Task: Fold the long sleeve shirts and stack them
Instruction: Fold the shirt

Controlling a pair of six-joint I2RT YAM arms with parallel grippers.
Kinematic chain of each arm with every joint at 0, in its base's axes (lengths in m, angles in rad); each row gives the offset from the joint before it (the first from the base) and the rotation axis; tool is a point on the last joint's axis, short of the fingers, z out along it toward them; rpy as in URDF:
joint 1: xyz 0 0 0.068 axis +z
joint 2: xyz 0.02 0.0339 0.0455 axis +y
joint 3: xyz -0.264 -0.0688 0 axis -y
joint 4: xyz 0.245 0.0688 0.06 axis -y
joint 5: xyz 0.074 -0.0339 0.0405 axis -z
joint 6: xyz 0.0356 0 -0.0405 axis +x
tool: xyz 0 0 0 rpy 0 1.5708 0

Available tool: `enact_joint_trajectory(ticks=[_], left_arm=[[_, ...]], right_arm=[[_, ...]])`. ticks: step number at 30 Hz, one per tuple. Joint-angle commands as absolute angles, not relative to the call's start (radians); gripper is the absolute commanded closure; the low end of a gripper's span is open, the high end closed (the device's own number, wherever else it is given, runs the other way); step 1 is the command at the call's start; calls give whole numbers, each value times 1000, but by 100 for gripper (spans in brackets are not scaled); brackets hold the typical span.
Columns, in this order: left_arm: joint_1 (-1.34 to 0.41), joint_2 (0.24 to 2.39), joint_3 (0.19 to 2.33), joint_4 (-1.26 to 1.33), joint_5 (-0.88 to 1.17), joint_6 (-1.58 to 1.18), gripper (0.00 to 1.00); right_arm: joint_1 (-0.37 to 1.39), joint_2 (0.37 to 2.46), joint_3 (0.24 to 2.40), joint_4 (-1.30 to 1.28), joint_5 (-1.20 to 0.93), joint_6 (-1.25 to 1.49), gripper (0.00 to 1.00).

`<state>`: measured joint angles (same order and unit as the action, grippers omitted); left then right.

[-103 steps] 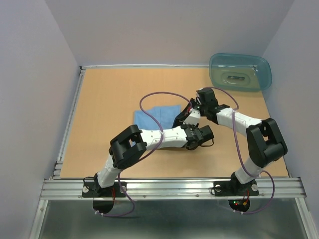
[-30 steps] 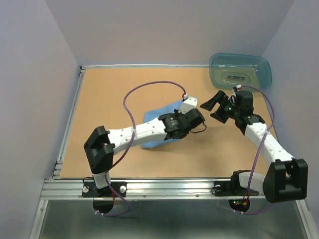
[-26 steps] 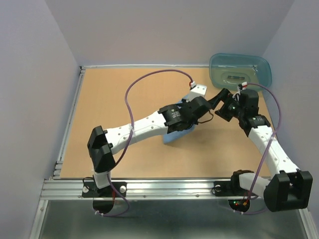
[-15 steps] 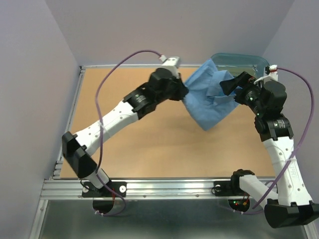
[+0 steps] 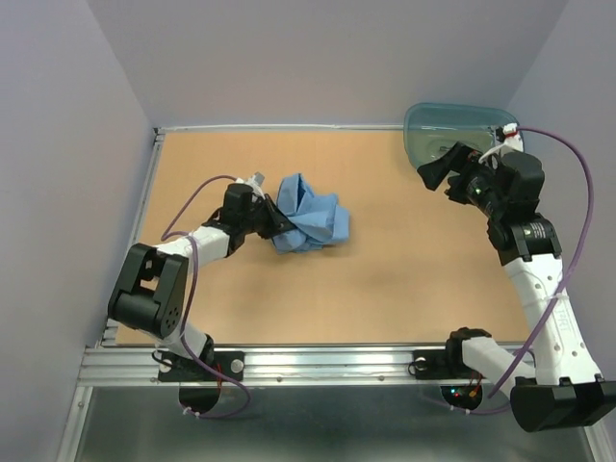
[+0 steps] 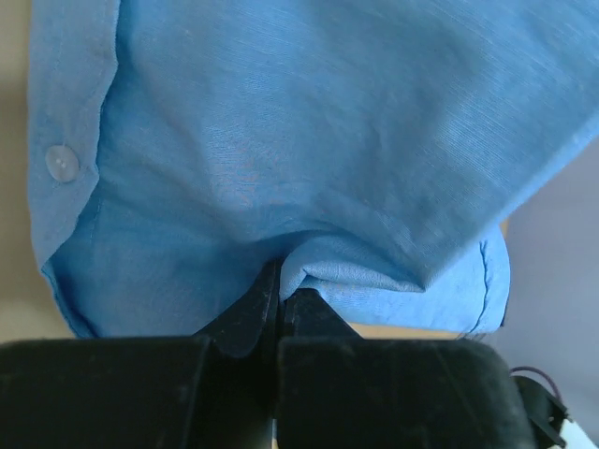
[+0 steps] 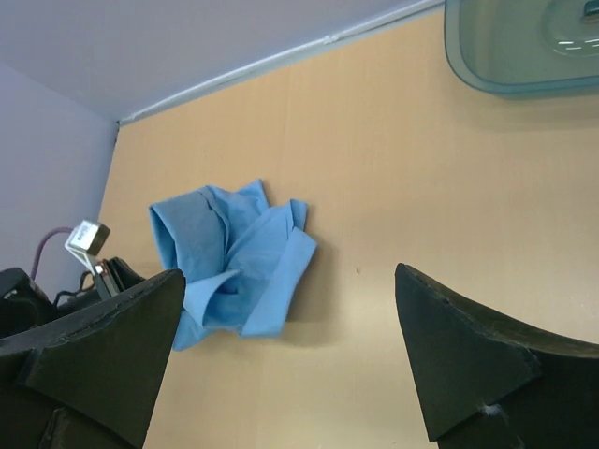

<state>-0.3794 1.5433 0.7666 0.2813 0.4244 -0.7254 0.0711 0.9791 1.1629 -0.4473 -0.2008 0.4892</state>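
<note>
Pinching blue button-up shirt [image 5: 313, 223] fold, left tool [image 5: 272, 219] clamped | right tool [image 5: 439, 171] agape, empty | likely limp, light (thin cloth slumps); better taken at collar

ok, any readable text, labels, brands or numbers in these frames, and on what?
No text can be read in any view.
The light blue shirt is plain, with no tag or print showing.
The teal tub shows no legible label.
</note>
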Motion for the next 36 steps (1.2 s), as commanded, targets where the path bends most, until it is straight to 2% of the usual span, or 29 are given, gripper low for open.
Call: enact_joint_trajectory(ticks=[1, 4, 12, 19, 21, 24, 29, 36], left_arm=[[-281, 1483, 781, 434, 535, -750, 100], [-215, 1480, 788, 431, 583, -808, 100], [-209, 1454, 868, 399, 603, -917, 100], [-169, 1387, 1066, 42, 439, -947, 100], [-111, 1385, 1042, 34, 455, -960, 100], [-40, 1382, 860, 133, 566, -1040, 100], [21, 1385, 720, 225, 612, -1034, 100], [146, 1316, 657, 95, 600, -855, 98]], right_arm=[[66, 980, 1149, -440, -256, 454, 2], [66, 1003, 1146, -440, -299, 454, 2], [64, 1062, 1134, -439, -385, 453, 2], [66, 1118, 1147, -443, -480, 486, 2], [67, 1137, 1141, -443, -528, 488, 2], [74, 1150, 1126, -445, -561, 480, 2], [109, 1172, 1104, -451, -577, 466, 2], [138, 1170, 1095, -451, -568, 460, 2]])
